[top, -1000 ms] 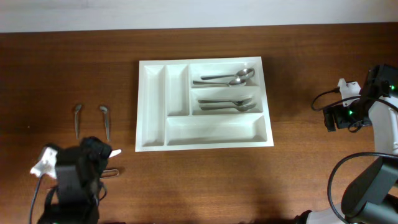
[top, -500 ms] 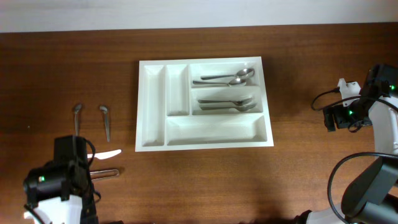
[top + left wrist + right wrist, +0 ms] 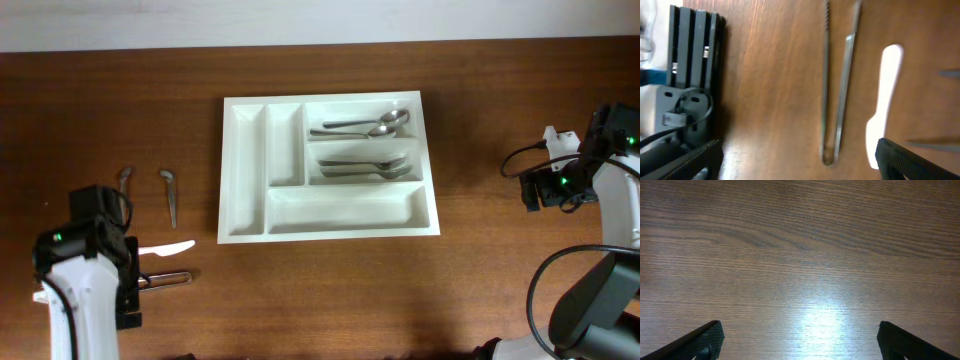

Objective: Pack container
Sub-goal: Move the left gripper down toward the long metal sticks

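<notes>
The white container (image 3: 246, 190) lies at the table's middle; spoons (image 3: 365, 125) fill its top crosswise compartment and forks the second one, while the other compartments are bare. At the left lie a white plastic knife (image 3: 165, 247) and metal tongs (image 3: 172, 280). In the left wrist view the tongs (image 3: 837, 95) and knife (image 3: 885, 100) lie side by side on the wood ahead of my left gripper (image 3: 800, 167), which is open and holds nothing. Far right, my right gripper (image 3: 800, 345) is open over bare wood.
Two small metal utensils (image 3: 125, 185) (image 3: 170, 195) lie left of the container, beyond the knife. My left arm (image 3: 85, 260) stands at the front left and my right arm (image 3: 600, 190) at the right edge. A black ribbed block (image 3: 695, 45) shows beside the left gripper.
My left arm has swung back to the left, uncovering the white knife and the tongs. The right arm and the container's contents have not moved.
</notes>
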{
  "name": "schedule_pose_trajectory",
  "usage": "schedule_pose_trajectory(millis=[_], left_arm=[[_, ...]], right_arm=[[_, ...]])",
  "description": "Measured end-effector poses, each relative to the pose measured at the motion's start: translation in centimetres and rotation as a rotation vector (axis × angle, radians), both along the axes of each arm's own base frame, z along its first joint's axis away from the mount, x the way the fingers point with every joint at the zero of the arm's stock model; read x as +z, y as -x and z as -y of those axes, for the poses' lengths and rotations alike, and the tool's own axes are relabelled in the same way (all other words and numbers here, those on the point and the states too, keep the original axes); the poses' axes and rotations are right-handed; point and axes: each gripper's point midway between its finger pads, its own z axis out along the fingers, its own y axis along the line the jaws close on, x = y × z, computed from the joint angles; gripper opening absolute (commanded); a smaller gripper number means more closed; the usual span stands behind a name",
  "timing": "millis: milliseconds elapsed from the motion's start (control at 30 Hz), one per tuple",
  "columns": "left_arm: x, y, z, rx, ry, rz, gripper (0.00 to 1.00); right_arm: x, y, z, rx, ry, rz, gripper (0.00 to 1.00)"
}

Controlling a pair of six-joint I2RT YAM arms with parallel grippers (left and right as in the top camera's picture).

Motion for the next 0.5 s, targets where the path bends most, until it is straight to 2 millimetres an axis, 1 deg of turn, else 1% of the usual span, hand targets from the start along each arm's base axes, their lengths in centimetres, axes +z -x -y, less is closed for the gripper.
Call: schedule_pose_trajectory(millis=[167, 233, 400, 500], left_arm=[[-2.0, 0.3, -0.3, 0.008, 0.091, -0.089, 0.99], [-2.6, 0.0, -0.5, -0.009, 0.113, -0.107, 0.99], [-4.7, -2.2, -1.6, -0.110, 0.135, -0.103, 0.99], [-5.5, -3.0, -1.8, -0.141, 0.145, -0.101, 0.99]], right_arm=[[0.0, 0.0, 0.0, -0.001, 0.000, 0.000, 0.99], [0.0, 0.0, 0.0, 0.000, 0.000, 0.000, 0.99], [0.0, 0.0, 0.0, 0.000, 0.000, 0.000, 0.99], [0.0, 0.0, 0.0, 0.000, 0.000, 0.000, 0.99]])
